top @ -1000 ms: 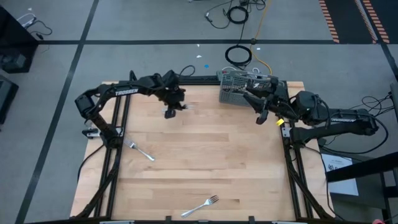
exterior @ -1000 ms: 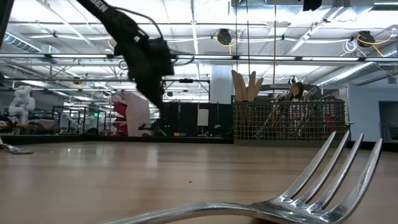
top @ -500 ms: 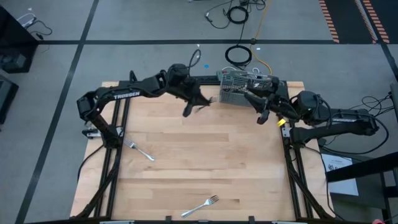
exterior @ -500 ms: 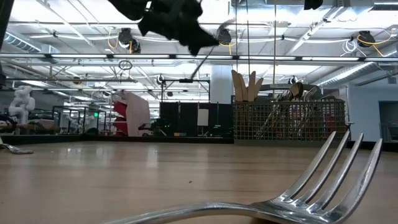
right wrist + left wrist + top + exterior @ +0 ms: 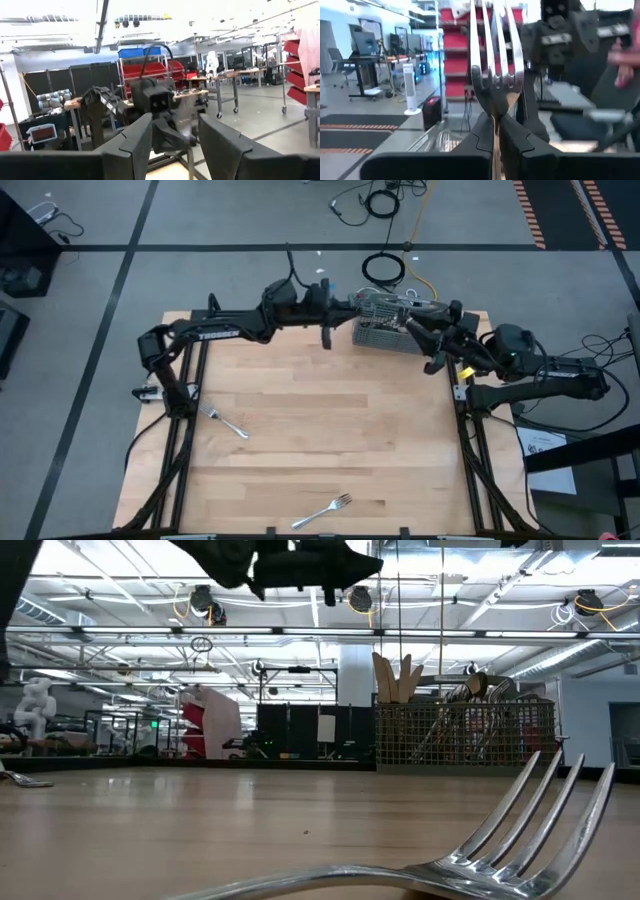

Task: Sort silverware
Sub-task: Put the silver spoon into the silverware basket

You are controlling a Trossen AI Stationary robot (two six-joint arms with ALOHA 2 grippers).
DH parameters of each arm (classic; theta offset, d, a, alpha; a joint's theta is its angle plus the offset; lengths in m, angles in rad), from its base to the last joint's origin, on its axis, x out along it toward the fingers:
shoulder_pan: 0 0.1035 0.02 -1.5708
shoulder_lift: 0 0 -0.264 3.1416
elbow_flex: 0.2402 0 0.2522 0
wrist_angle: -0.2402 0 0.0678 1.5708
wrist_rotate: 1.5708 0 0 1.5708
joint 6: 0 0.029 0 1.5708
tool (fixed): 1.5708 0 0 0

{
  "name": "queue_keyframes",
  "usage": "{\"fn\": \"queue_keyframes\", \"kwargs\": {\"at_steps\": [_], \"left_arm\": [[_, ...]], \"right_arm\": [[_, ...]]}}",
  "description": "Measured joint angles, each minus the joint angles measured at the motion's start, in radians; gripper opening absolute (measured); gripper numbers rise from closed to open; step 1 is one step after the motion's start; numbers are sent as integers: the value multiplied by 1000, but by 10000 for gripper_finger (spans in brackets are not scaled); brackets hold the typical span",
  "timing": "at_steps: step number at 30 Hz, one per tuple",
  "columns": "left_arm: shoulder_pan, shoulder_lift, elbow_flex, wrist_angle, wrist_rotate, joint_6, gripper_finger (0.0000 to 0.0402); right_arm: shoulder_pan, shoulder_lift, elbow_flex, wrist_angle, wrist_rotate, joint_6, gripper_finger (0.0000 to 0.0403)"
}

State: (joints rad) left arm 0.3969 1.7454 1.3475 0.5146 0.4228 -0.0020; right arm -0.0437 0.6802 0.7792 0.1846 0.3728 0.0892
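Silver fork (image 5: 496, 60) pinched upright in the left gripper (image 5: 494, 131).
Right gripper (image 5: 174, 137) waits beside the caddy (image 5: 383, 330), jaws half apart, holding nothing.

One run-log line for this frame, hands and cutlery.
left hand: shut on fork, raised beside caddy | right hand: open, empty, by caddy | two forks on table

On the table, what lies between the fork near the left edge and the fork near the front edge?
Nothing: in the high view, only bare wood of the table separates the fork near the left edge from the fork near the front edge.
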Motion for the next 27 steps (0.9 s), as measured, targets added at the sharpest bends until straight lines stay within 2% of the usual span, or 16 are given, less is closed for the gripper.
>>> {"fn": "queue_keyframes", "kwargs": {"at_steps": [5,9,15,18,22,27], "left_arm": [[2,130,113,138,-10,-118,14],[1,268,294,131,-11,-199,14],[-6,495,598,127,-12,-200,14],[-12,598,724,124,-14,-181,14],[-18,715,848,117,-91,-118,13],[-26,833,969,99,-189,-119,13]], "right_arm": [[0,-6,0,12,23,-29,151],[0,-17,0,-10,79,-33,151],[0,-53,0,-68,81,-82,151],[0,-70,0,-109,119,-93,151],[0,-78,0,-114,126,-95,151],[0,-80,0,-114,126,-117,151]]}}
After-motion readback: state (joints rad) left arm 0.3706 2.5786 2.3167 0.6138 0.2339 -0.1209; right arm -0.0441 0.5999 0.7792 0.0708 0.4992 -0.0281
